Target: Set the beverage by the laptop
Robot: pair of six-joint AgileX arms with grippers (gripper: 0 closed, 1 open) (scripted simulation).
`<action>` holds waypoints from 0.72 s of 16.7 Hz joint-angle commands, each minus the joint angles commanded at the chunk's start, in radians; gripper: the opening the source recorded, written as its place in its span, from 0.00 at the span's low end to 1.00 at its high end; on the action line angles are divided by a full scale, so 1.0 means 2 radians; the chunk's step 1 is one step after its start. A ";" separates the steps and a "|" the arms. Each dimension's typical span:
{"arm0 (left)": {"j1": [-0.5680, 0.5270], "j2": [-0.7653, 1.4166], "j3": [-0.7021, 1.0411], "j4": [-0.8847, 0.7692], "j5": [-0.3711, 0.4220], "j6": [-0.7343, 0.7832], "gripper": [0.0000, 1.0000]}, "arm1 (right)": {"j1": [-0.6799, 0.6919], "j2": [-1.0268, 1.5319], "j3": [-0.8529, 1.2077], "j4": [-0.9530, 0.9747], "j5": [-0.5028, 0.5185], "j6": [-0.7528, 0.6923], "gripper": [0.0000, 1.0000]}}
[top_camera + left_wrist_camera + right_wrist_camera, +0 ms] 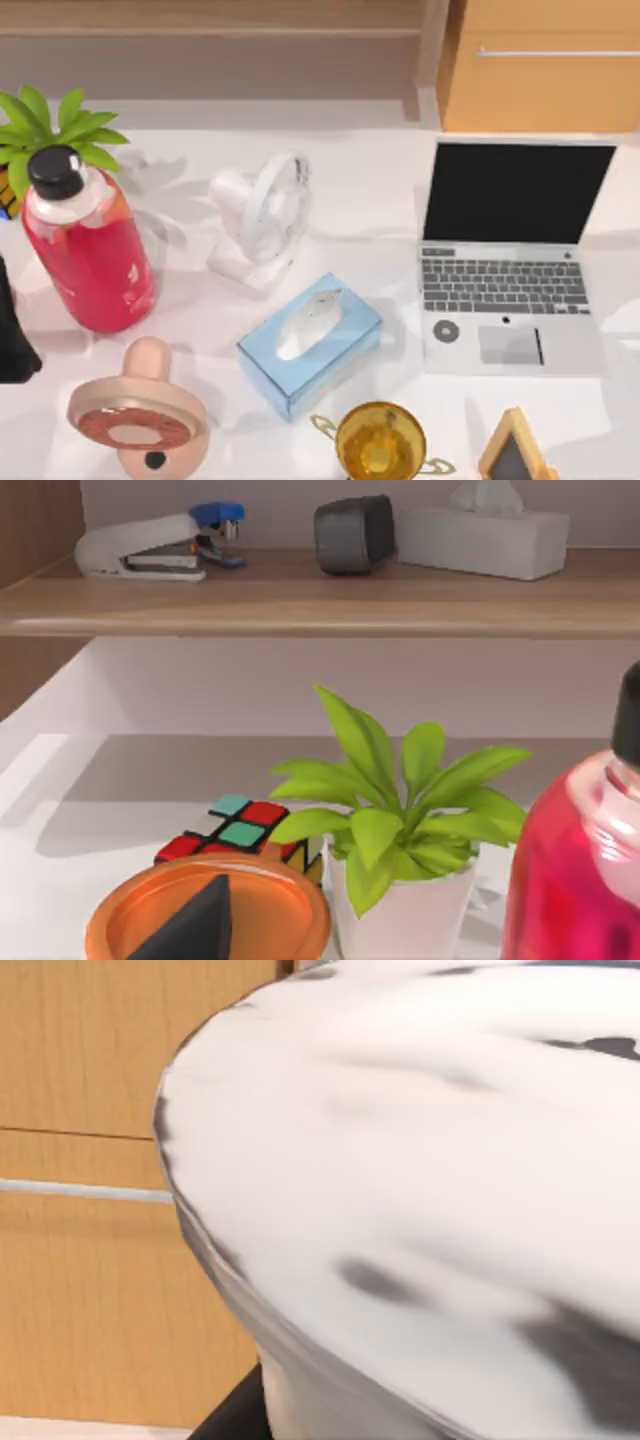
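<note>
Beverage upright at table's left, near the plant, well apart from the open laptop at right. Gripper states: cannot tell.

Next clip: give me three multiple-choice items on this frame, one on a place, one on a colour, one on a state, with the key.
1. Where does the beverage stand?
A. Table's left, by the plant
B. Touching the laptop
C. On the tissue box

2. What colour is its cap?
A. White
B. Black
C. Gold

3. How is the laptop?
A. Shut
B. Open, screen dark
C. Open, screen lit

Key: 1 A, it stands at the left, far from the laptop; 2 B, black cap over pink liquid; 3 B, keyboard exposed, screen black.
</note>
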 joint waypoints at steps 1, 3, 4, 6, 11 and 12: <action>0.000 0.000 0.000 0.000 0.000 0.000 1.00 | 0.016 -0.016 -0.008 -0.007 0.014 0.003 0.00; 0.000 0.000 0.000 0.000 0.000 0.000 1.00 | 0.048 -0.048 -0.025 -0.023 0.043 0.011 0.00; 0.000 0.000 0.000 0.000 0.000 0.000 1.00 | 0.064 -0.064 -0.033 -0.032 0.058 0.014 0.00; 0.000 0.000 0.000 0.000 0.000 0.000 1.00 | 0.095 -0.094 -0.051 -0.051 0.088 0.022 0.00; 0.000 0.000 0.000 0.000 0.000 0.000 1.00 | 0.158 -0.155 -0.095 -0.098 0.158 0.037 0.00; 0.000 0.000 0.000 0.000 0.000 0.000 1.00 | 0.168 -0.165 -0.103 -0.106 0.169 0.039 0.00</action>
